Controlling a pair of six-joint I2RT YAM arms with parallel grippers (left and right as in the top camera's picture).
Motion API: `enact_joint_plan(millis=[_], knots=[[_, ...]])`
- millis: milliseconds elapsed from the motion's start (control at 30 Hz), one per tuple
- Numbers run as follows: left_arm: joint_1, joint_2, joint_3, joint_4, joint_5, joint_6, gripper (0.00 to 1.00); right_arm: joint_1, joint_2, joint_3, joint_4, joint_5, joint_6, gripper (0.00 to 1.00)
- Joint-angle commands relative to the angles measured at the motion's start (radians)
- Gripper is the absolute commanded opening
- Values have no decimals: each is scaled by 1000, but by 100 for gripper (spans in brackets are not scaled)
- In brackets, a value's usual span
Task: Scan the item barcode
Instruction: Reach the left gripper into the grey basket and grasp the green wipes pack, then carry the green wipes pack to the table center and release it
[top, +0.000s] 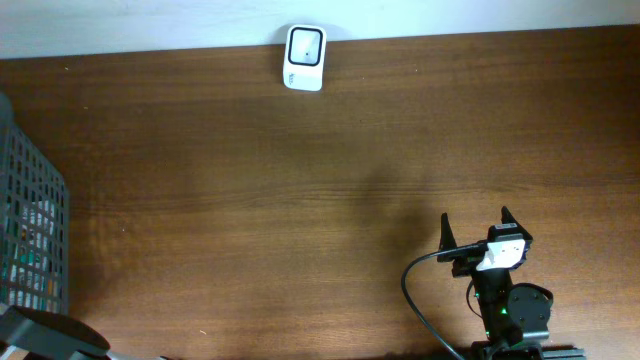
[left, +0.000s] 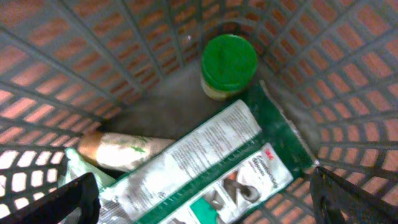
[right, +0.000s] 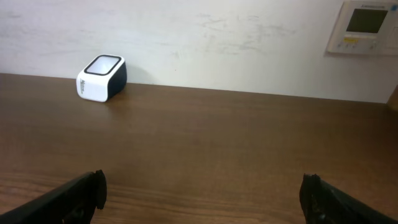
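Brown wooden tabletop (top: 250, 200) across the whole overhead view. At its left edge, grey mesh basket (top: 35, 215) with the goods inside. Largest among them, lying slanted: green-and-white printed packet (left: 211, 168). Above it, touching nothing, left pincer (left: 202, 199), spread wide. Toward the front right of the tabletop, right pincer (top: 476, 225), likewise spread and empty, facing the far edge. There, by the wall, small white scanner (top: 304, 57) with a pale, dark-rimmed top window. Back in the basket, just beside the packet's upper end, green-lidded jar (left: 229, 62); against its left side, tan tube-shaped pack (left: 124, 149).
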Motion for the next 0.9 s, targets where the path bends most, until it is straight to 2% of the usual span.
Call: enact_joint_plan(millis=[0,167,300,400,500,600,733,867], knots=[[26,39,-6,27,-10,170,99,5,-6,-5,-5,5,1,98],[36,114,-7,63,74,373,99,5,-6,-5,-5,5,1,98],[50,173,-8,74,142,463,99,5,-6,-5,-5,5,1,98],[71,229,-20,71,141,472,99,5,-6,-5,-5,5,1,98],[86,267,-98,101,200,578,98,5,-6,-5,-5,5,1,98],[89,300,-156,145,212,578,92,5,-6,-5,-5,5,1,98],[93,322,-177,179,212,578,91,5,-6,-5,-5,5,1,98],[92,336,-178,185,298,577,78,5,-6,-5,-5,5,1,98]])
